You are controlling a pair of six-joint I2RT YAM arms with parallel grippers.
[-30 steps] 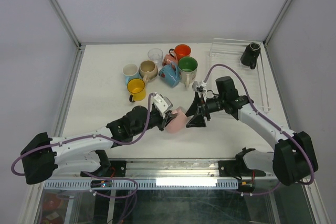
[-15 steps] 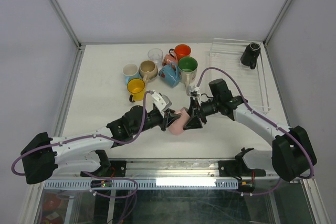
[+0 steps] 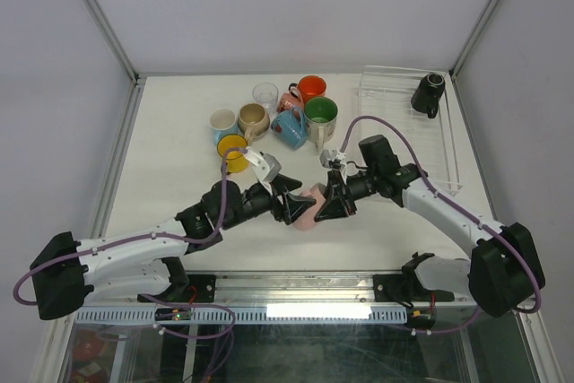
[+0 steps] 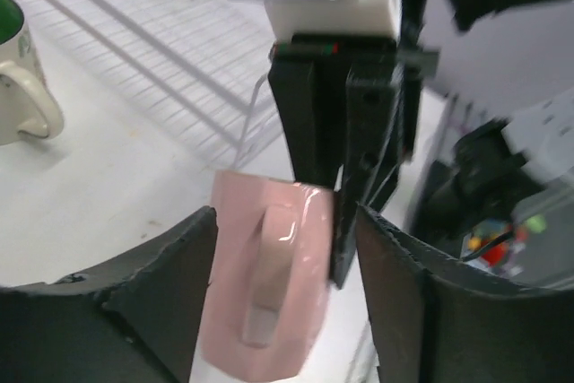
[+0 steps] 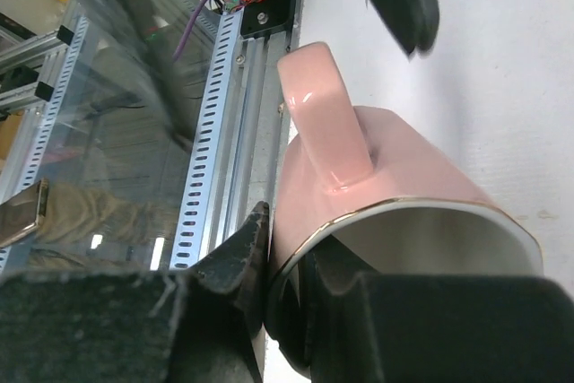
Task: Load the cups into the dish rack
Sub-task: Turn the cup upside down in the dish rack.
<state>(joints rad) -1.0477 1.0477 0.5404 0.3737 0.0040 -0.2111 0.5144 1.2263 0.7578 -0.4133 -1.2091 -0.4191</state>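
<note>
A plain pink mug (image 3: 309,206) hangs well above the table near the front, between both grippers. My right gripper (image 3: 330,202) is shut on its rim, one finger (image 5: 238,262) outside the wall and the other inside the mug (image 5: 395,190). My left gripper (image 3: 289,206) is open around the mug's base end (image 4: 269,284), with a gap at its right finger (image 4: 399,293). Several cups cluster at the back: yellow (image 3: 233,152), beige (image 3: 253,117), blue (image 3: 289,127), green (image 3: 320,114), orange (image 3: 311,88) and a clear glass (image 3: 265,94). A black mug (image 3: 429,91) lies in the clear dish rack (image 3: 441,145).
A white-and-blue mug (image 3: 222,121) and a patterned pink mug (image 3: 291,99) also sit in the cluster. The rack's wires (image 4: 179,60) and the green mug (image 4: 18,69) show beyond the pink mug in the left wrist view. The slotted frame rail (image 5: 211,132) runs along the table's front edge.
The right gripper moved onto the pink mug and closed on its rim. The left gripper, which was holding the mug, has opened off it.
</note>
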